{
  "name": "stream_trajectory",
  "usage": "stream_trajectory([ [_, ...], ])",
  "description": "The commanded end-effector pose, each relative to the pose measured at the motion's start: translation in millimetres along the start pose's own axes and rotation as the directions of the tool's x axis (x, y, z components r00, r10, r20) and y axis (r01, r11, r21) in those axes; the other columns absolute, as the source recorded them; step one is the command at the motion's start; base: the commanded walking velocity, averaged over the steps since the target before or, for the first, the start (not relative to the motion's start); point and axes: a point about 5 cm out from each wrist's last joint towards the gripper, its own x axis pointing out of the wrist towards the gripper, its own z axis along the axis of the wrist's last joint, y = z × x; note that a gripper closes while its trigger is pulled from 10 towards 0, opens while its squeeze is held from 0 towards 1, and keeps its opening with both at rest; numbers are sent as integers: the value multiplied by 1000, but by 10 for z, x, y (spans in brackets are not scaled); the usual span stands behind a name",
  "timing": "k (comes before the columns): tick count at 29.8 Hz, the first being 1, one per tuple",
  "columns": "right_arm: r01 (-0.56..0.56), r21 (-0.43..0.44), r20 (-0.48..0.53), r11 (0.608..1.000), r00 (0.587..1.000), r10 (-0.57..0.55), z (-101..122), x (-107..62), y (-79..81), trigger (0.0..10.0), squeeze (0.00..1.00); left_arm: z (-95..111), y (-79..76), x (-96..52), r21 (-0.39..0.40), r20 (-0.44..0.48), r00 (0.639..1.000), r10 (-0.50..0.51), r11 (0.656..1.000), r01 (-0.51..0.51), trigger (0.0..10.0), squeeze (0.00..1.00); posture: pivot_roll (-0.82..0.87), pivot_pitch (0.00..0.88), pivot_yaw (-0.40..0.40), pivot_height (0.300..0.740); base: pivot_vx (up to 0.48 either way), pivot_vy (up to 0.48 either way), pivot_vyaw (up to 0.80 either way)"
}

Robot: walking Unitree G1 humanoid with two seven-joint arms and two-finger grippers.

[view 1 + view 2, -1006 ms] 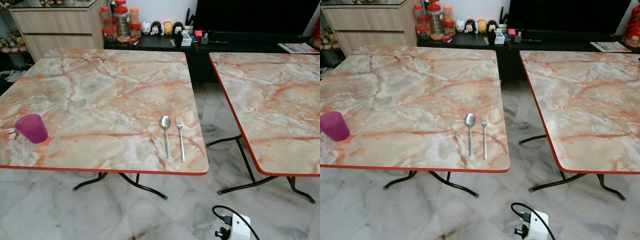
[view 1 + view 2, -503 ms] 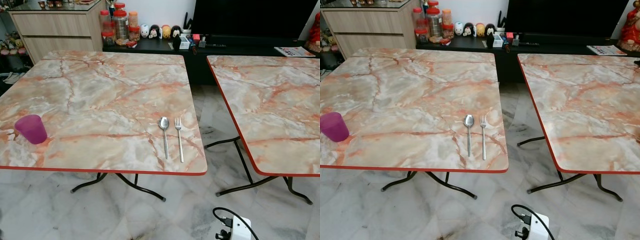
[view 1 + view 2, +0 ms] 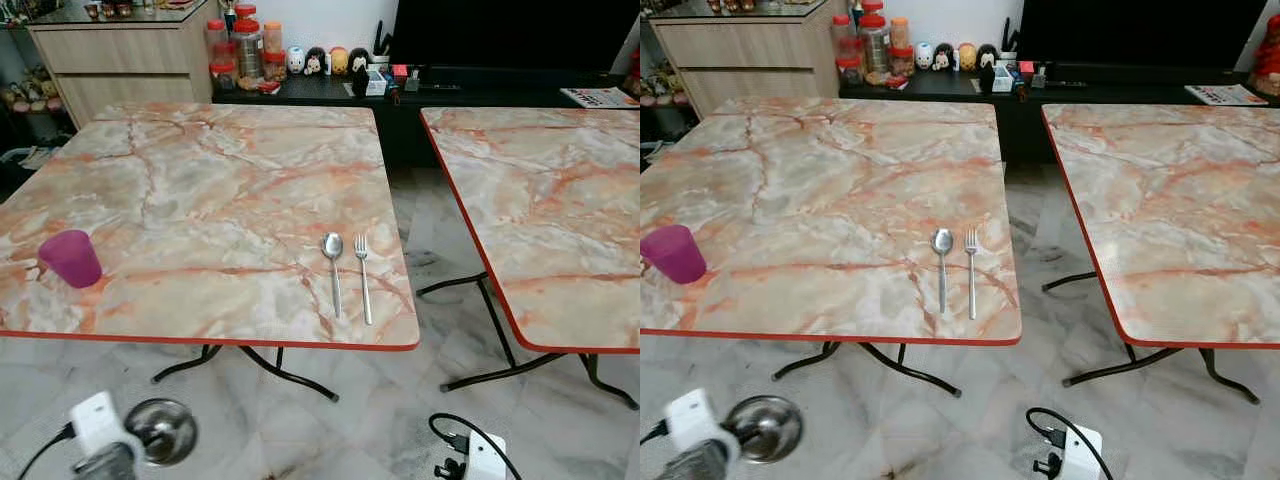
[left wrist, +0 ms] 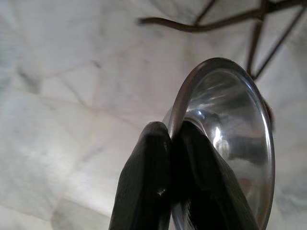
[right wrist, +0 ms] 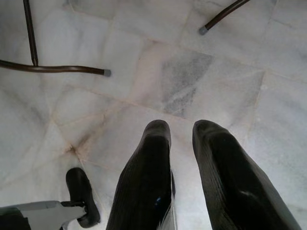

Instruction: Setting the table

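Two utensils, spoon (image 3: 332, 247) and fork (image 3: 361, 250), lie lower centre on my table (image 3: 200, 190); my left end effector (image 4: 170, 139) clamps a steel bowl (image 4: 230, 143), right end effector (image 5: 181, 132) released

so the left gripper (image 4: 175, 132) has come up into the head views now, below the bench's near edge, jaws clamped on the rim of a steel bowl (image 3: 162, 431).

No text, label, brand or number can be read anywhere. The flat printed magazine (image 3: 1227, 94) on the black low cabinet (image 3: 1120, 85) and the red-lidded plastic jars (image 3: 246, 48) are too small to read.
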Motion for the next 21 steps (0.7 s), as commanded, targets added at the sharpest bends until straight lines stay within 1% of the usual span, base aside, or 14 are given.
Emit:
stream_trajectory([
  [1,3,18,8,1000,1000,-3,14,2,-7,10000,0,-96,-122,-3,24,-31,998,-50,998,51,10000,0,9,0,6,740,0,0,0],
  [4,1,17,9,1000,1000,-1,17,2,-8,10000,0,-131,-195,-6,36,-38,996,-75,996,76,10000,0,6,0,5,740,0,0,0],
  [6,1,13,8,1000,1000,-1,15,1,-15,10000,0,-192,-303,-14,40,-51,994,-100,994,102,10000,0,1,0,4,740,0,0,0],
  [8,1,12,8,1000,1000,-1,15,1,-16,10000,0,-202,-327,-16,44,-53,993,-108,993,110,10000,0,-2,0,5,740,0,0,0],
  [11,3,11,13,1000,1000,-3,21,0,-28,10000,0,-271,-447,-30,84,-70,988,-137,986,143,10000,0,-12,0,7,740,0,0,0],
  [15,7,6,16,1000,1000,-7,25,0,-41,10000,0,-306,-492,-39,82,-75,988,-138,986,144,10000,0,-17,0,5,740,0,-257,0],
  [21,26,-21,19,999,999,-25,39,1,-72,10000,0,-320,-495,-41,83,-74,990,-122,988,128,10000,0,-18,0,-2,740,0,-341,0],
])
